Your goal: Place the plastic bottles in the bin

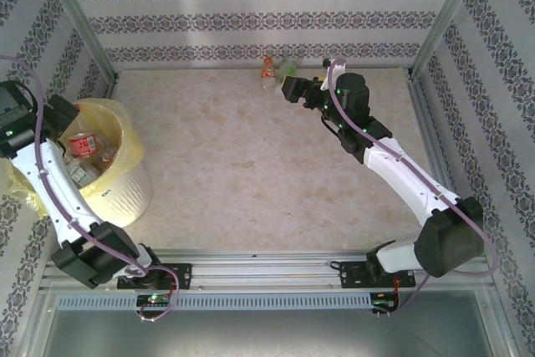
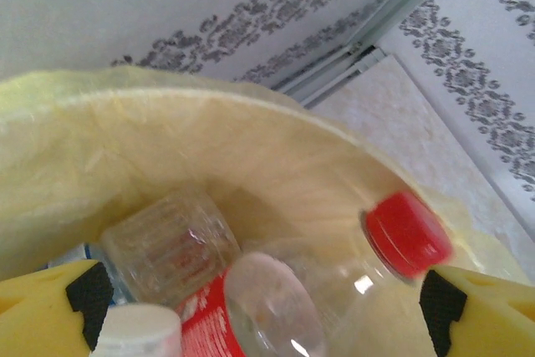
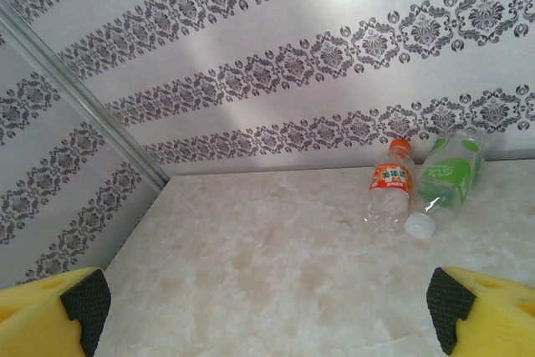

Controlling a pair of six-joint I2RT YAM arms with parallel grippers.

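Observation:
The bin [image 1: 125, 186], lined with a pale yellow bag, stands at the table's left with several plastic bottles inside. My left gripper [image 1: 67, 119] hangs over its rim. In the left wrist view the left gripper [image 2: 263, 311] is open, looking down into the bin [image 2: 209, 148]. A clear red-capped bottle [image 2: 405, 232] lies blurred below the gap, its label red, beside a clear one [image 2: 167, 244]. At the back wall lie an orange-labelled bottle [image 1: 267, 73] and a green-labelled bottle [image 1: 288, 67]. My right gripper [image 1: 292, 89] is open just to the right of them. In the right wrist view the orange-labelled bottle [image 3: 391, 194] and the green-labelled one [image 3: 447, 177] lie ahead of the right gripper [image 3: 263, 311], to its right.
Patterned walls with metal corner posts [image 1: 79, 14] close in the table on three sides. The marble-look tabletop [image 1: 251, 173] stretches between the bin and the right arm. A metal rail [image 1: 267, 269] carries both arm bases at the near edge.

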